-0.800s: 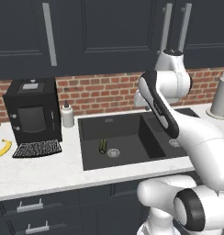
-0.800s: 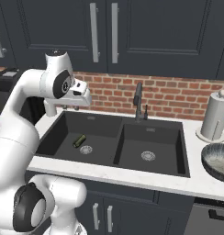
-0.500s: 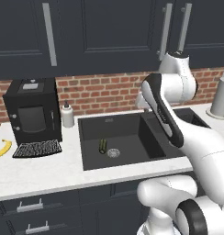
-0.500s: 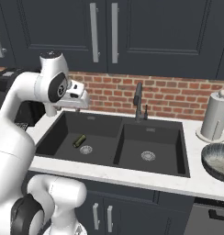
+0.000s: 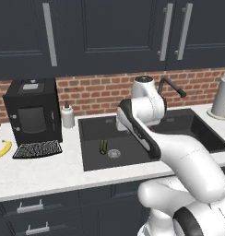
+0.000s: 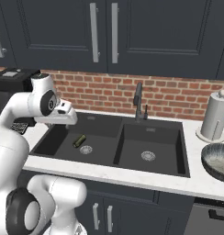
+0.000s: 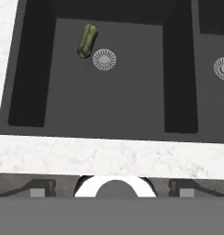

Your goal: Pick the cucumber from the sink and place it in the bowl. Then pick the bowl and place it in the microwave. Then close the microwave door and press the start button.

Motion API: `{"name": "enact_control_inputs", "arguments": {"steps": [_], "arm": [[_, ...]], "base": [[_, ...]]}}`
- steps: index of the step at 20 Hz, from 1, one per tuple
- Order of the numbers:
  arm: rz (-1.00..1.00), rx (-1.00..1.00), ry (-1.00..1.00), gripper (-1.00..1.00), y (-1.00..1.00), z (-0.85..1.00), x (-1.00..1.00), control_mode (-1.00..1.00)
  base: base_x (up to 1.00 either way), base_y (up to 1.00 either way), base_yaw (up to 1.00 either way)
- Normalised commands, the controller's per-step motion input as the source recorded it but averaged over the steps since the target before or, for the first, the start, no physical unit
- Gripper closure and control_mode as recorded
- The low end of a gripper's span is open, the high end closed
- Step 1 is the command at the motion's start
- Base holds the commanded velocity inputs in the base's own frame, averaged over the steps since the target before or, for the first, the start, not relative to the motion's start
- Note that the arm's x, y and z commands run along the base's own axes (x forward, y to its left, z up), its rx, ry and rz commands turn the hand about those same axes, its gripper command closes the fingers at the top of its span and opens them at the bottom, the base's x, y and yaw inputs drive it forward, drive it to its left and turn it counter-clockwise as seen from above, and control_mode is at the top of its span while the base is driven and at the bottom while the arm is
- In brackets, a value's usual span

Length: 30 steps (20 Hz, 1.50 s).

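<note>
The cucumber (image 5: 103,146) (image 6: 79,140) (image 7: 87,40) lies on the floor of the left basin of the black sink (image 5: 93,131) (image 6: 153,137) (image 7: 123,92), right beside the round silver drain (image 7: 104,59). My gripper (image 6: 71,120) (image 5: 121,123) (image 7: 111,189) hangs above the front part of that basin, looking down, well short of the cucumber. Its fingertips (image 7: 38,188) stand wide apart with nothing between them, so it is open. The bowl (image 6: 219,160) sits on the counter at the far right. The microwave and its door are out of view.
A black faucet (image 6: 139,101) (image 5: 172,87) rises behind the sink. A paper towel roll (image 6: 215,117) (image 5: 222,97) stands at the back right. Left of the sink are a soap bottle (image 5: 67,115), a black coffee machine (image 5: 33,113) and a banana (image 5: 2,149).
The arm has swung left and down, bringing the hand from above the counter to low over the left basin. The cucumber has not moved.
</note>
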Motion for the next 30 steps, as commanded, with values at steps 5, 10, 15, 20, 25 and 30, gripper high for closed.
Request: {"name": "enact_control_inputs", "arguments": {"steps": [5, 10, 15, 20, 25, 30], "arm": [[-0.07, -0.05, 0.03, -1.00, 0.66, -0.75, 0.44, -1.00], [-0.03, 0.00, 0.00, -1.00, 0.19, -0.63, 0.29, -1.00], [0.00, 0.00, 0.00, -1.00, -0.06, -0.50, 0.36, -1.00], [0.00, 0.02, 0.05, -1.00, -0.02, -0.29, 0.57, -1.00], [0.00, 0.01, 0.23, -1.00, 0.00, -0.22, 0.60, -1.00], [0.00, 0.00, 0.20, -1.00, 0.00, -0.30, 0.51, -1.00]], "base": [[0.00, 0.00, 0.00], [0.00, 0.00, 0.00], [0.00, 0.00, 0.00], [0.00, 0.00, 0.00], [0.00, 0.00, 0.00], [0.00, 0.00, 0.00]]}}
